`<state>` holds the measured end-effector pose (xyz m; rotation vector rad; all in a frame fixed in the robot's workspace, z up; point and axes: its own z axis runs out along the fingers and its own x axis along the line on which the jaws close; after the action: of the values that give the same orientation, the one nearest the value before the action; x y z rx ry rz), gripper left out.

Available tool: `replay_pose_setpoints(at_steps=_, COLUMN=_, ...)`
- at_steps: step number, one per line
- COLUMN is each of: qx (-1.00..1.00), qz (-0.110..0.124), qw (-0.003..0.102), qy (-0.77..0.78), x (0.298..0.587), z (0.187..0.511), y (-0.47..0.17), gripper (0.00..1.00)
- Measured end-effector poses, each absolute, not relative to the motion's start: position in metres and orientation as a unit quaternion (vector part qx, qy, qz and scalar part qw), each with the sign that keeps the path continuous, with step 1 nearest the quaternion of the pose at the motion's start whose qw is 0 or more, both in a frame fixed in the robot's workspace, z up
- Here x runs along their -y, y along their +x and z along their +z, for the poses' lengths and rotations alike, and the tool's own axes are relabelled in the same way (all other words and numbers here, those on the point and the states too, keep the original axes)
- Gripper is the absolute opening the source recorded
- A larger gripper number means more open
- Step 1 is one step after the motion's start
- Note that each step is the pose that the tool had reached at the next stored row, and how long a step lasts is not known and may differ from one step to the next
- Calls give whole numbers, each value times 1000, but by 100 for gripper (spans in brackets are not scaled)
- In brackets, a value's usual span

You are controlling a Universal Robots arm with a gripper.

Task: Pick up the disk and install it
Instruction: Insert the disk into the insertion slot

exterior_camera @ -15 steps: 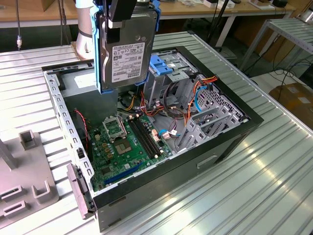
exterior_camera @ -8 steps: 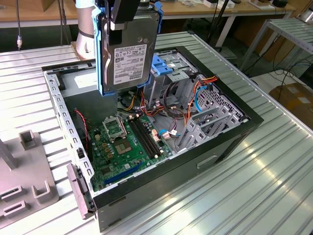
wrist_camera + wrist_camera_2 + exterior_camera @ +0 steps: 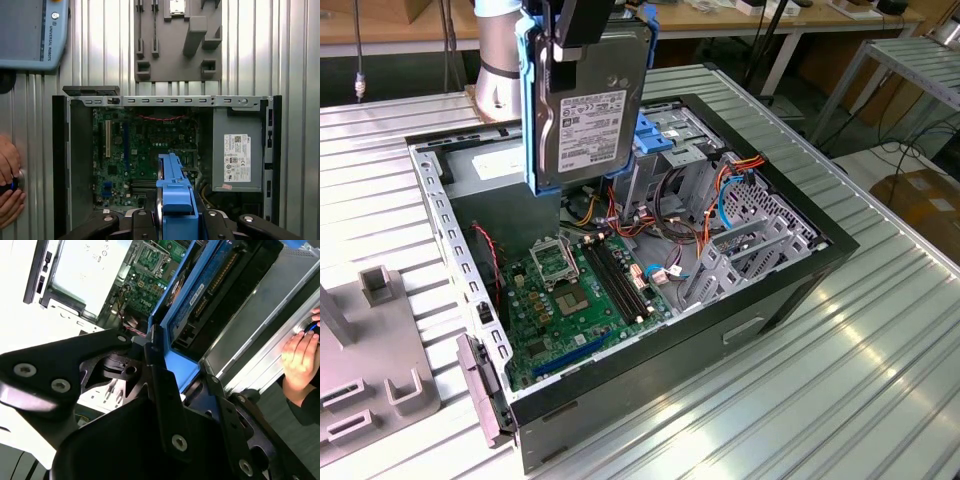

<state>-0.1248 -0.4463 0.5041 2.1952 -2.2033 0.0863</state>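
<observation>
pick is done: my gripper [image 3: 575,40] is clamped on the disk [image 3: 588,110], which hangs upright in the air over the open case [image 3: 800,290] on the counter [image 3: 880,380]; install is left, as the disk is not yet in the cage [image 3: 682,138]

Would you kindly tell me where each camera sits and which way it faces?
Exterior view: off the arm, looking down obliquely at the open computer case; the arm and gripper hold the disk upright above it.
First wrist view: wrist-mounted, looking straight down into the case past the disk's blue frame; gripper links show.
Second wrist view: wrist-mounted, looking along the gripper at the disk's edge.
Both wrist views share the disk and a person's hand.
</observation>
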Motion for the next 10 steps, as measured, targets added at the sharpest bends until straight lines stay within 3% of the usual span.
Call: replay_pose_setpoints(at_steps=10, qx=709, qz=29, qw=16, qy=704, x=447, z=503, y=-102, gripper=37)
